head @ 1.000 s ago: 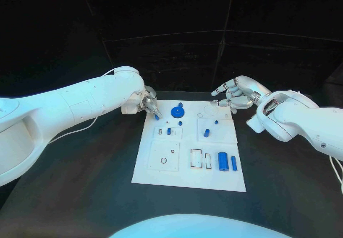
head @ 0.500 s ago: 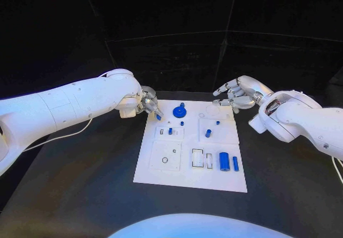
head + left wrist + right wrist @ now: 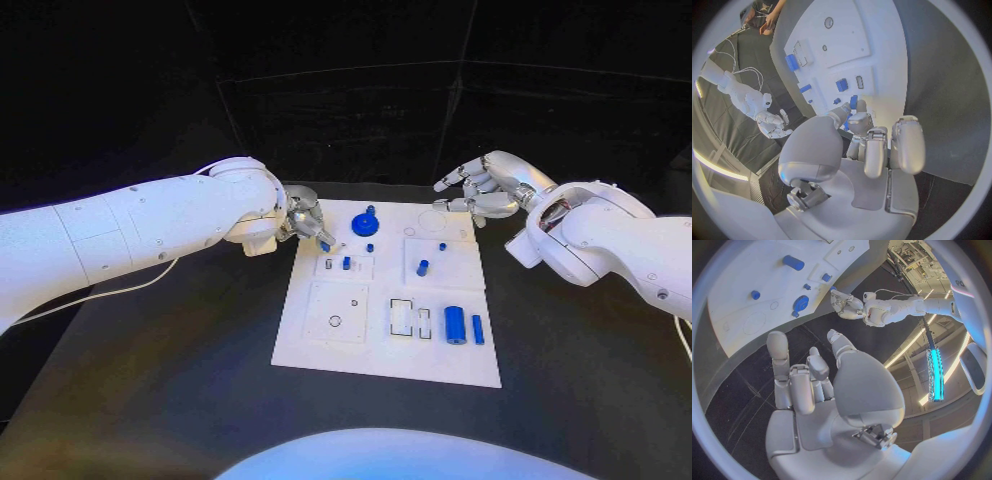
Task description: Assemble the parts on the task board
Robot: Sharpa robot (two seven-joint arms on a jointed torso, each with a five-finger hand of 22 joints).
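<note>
Black tabletop (image 3: 173, 380) carries the white task board (image 3: 378, 352) at its middle, blue parts (image 3: 453, 324) lying across it. At the board's far left corner, the left hand (image 3: 306, 222) pinches a small blue piece (image 3: 325, 244) between its fingertips (thumb and one finger meet on it). Beyond the far right corner, the right hand (image 3: 488, 188) hovers, fingers spread and holding nothing.

The left hand (image 3: 304, 222), at the board's (image 3: 332, 345) eleven o'clock corner, pinches a small blue piece (image 3: 325, 245).
</note>
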